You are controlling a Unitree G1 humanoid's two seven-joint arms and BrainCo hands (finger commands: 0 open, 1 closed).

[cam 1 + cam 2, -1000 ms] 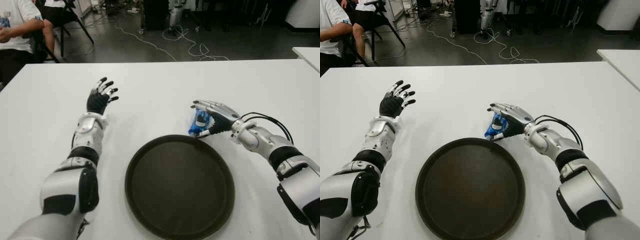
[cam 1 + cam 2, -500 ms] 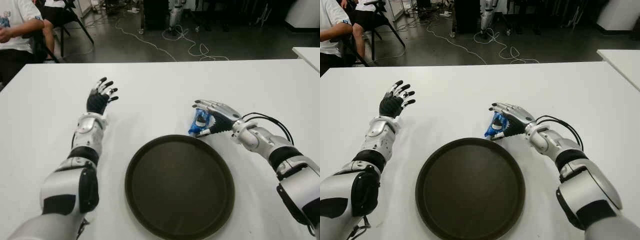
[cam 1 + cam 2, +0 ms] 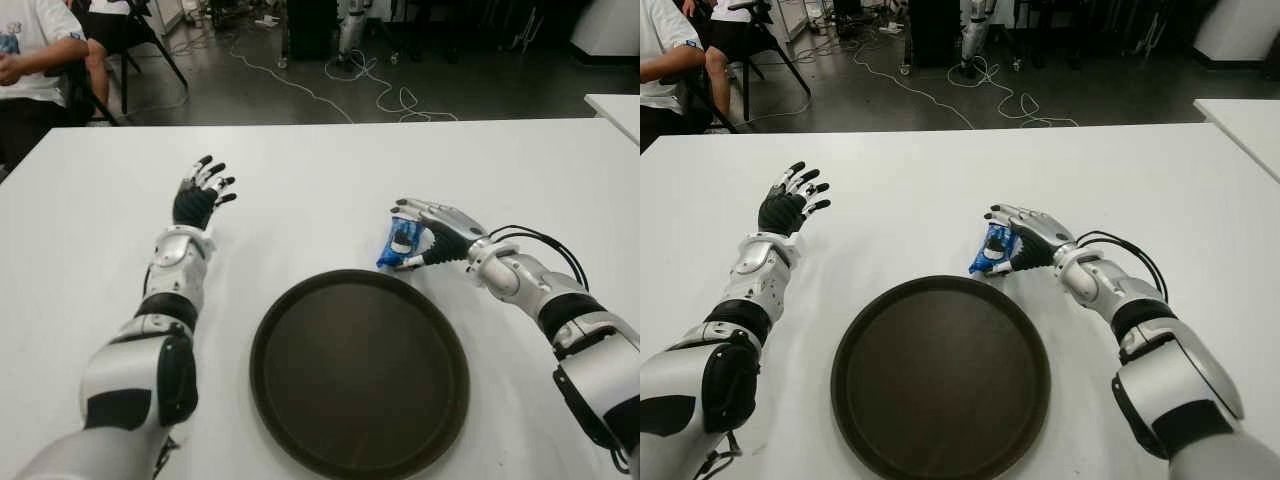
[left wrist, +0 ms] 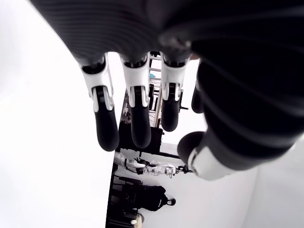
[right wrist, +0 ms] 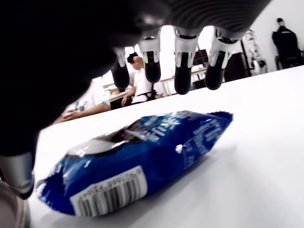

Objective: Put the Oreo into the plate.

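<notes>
The Oreo [image 3: 398, 243] is a blue packet lying on the white table [image 3: 300, 200], just beyond the far right rim of the dark round plate [image 3: 360, 372]. My right hand [image 3: 428, 238] is right beside the packet, fingers spread over it and thumb low near the plate rim. In the right wrist view the Oreo [image 5: 137, 161] lies flat on the table with the fingertips [image 5: 183, 76] hovering above it, not closed on it. Nothing lies in the plate. My left hand [image 3: 200, 195] shows at the left of the table, idle, fingers [image 4: 135, 114] spread and holding nothing.
A seated person [image 3: 30, 50] and a chair are beyond the table's far left corner. Cables [image 3: 380, 95] lie on the dark floor behind the table. Another white table's corner [image 3: 615, 105] shows at the far right.
My right hand has shifted slightly to the right, uncovering more of the Oreo packet, which stays in place. The left arm has not moved.
</notes>
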